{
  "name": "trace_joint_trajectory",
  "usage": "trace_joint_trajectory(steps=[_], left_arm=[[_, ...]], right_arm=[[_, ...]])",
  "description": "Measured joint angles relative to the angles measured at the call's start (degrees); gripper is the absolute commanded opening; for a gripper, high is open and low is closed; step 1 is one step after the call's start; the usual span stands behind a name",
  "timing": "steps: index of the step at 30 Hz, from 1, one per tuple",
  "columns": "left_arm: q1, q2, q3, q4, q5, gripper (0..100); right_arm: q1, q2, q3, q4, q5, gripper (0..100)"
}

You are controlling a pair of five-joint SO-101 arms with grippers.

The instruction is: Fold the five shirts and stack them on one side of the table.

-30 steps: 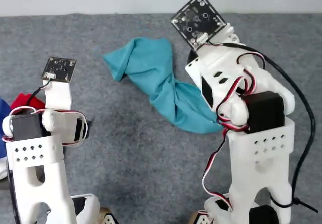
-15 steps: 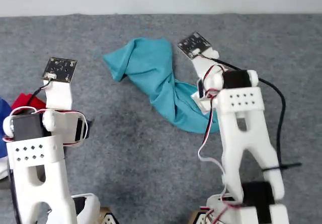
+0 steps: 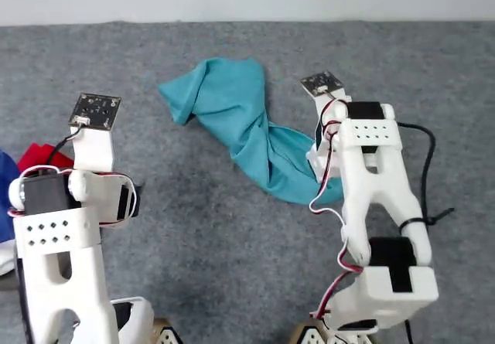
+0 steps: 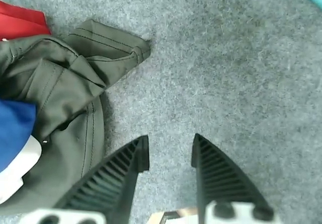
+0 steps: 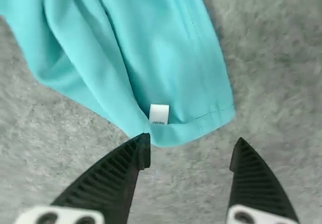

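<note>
Teal soft-knit shirt (image 3: 232, 120): unfolded, twisted into a loose rope across the centre of the high view on the grey felt tabletop (image 3: 193, 228), unmoved over the last second. Right hand (image 5: 192, 142): swung down from high above, now hovering spread wide over the hemmed corner with its small white label (image 5: 159, 115), grasping nothing; probably lining up a first pinch. Left hand (image 4: 170, 143): parted, empty, beside a crumpled olive-green woven shirt (image 4: 65, 83) with stitched seams, at the left edge.

The right arm's black ridged gripper (image 5: 193, 156) hangs spread wide over grey carpet-like table covering (image 5: 282, 58). A crumpled teal fabric shirt (image 5: 136, 48) lies just beyond, a small white tag (image 5: 159, 116) near its hem.
</note>
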Motion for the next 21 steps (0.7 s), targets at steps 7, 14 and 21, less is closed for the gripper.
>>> trace_joint_trajectory(steps=[7, 14, 21], left_arm=[[0.0, 0.0, 0.0, 0.0, 0.0, 15], [0.0, 0.0, 0.0, 0.0, 0.0, 15], [0.0, 0.0, 0.0, 0.0, 0.0, 15]], right_arm=[[4.7, 6.4, -0.1, -5.3, -4.1, 26.3], [5.2, 12.7, -0.1, -11.0, -4.3, 26.3], [3.5, 16.5, -1.2, -12.0, -4.4, 21.2]])
